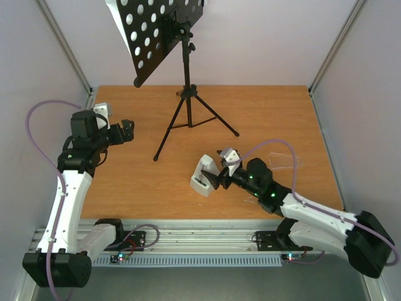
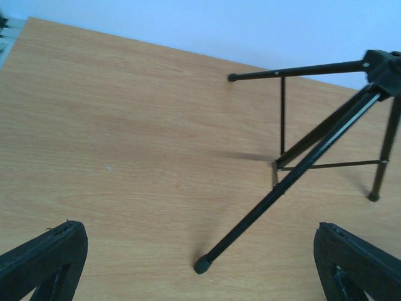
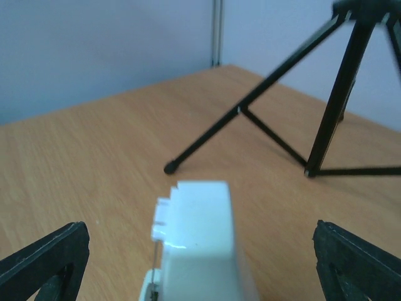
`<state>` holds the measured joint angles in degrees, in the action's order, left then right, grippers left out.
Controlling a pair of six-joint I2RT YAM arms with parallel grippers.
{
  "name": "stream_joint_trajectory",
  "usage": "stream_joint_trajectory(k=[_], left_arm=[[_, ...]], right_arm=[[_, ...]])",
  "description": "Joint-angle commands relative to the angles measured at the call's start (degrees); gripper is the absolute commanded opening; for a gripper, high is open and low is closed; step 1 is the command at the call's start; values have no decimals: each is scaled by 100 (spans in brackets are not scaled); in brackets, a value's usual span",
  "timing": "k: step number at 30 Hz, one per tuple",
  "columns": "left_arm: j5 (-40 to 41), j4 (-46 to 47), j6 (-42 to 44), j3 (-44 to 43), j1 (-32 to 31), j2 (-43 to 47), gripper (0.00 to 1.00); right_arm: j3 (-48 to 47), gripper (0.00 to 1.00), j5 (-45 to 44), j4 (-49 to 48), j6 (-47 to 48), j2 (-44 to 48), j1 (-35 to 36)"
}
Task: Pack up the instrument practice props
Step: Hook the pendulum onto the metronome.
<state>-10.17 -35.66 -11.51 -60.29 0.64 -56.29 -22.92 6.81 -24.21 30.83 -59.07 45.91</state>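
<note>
Top external view, entries by size.

1. Orange-brown wooden worktop (image 1: 263, 119): carries everything.
2. Tall black tripod music stand with round-holed desk (image 1: 186, 75): upright at the middle of the far edge, legs spread, desk tilted toward the far left corner. One foot reaches out toward my left side.
3. My left gripper (image 1: 127, 130): raised near the left edge and aimed at the stand's legs. Fingers spread wide, nothing between them but bare wood and that foot below.
4. My right gripper (image 1: 216, 170): raised over the worktop, right of centre. Fingers spread wide, pinching nothing.
5. Small white pyramid-shaped metronome (image 1: 202, 177): on the worktop just ahead of my right fingers, near the middle. The right wrist view shows it centred in the gap with clear space to each finger. It seems to stand upright on its base; I cannot tell the exact pose.
6. Printed music sheet: not made out.

Judgement: the right arm is far the nearer to the metronome. The left is nearer to the stand.
</note>
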Motion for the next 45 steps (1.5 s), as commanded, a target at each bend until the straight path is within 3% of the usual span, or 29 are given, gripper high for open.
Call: stream_joint_trajectory(k=[1, 6, 9, 15, 21, 28, 38, 45], left_arm=[[-456, 404, 152, 111, -298, 7, 99], [-423, 420, 420, 149, -920, -13, 98], [-377, 412, 533, 173, -1353, -7, 96], [-191, 539, 188, 641, -2370, 213, 94], [-166, 1547, -384, 1712, -3443, 562, 93], [-480, 2610, 461, 2126, -4423, -53, 93], [-134, 3374, 1029, 2027, -4700, -746, 94], [-346, 3150, 1371, 1734, -4696, -1218, 75]], right_arm=[[105, 98, 35, 778, -120, 1072, -25], [-132, 99, -1018, 2176, -398, 2146, -31], [-127, 99, -1722, 2555, -552, 2335, -29], [-125, 99, -2032, 2473, -612, 2102, -30], [163, 98, -2489, 2056, -718, 2063, -29], [415, 99, -3304, 1964, -802, 2474, -32], [586, 98, -3546, 1917, -815, 2758, -29], [541, 99, -3533, 1926, -819, 2634, -28]])
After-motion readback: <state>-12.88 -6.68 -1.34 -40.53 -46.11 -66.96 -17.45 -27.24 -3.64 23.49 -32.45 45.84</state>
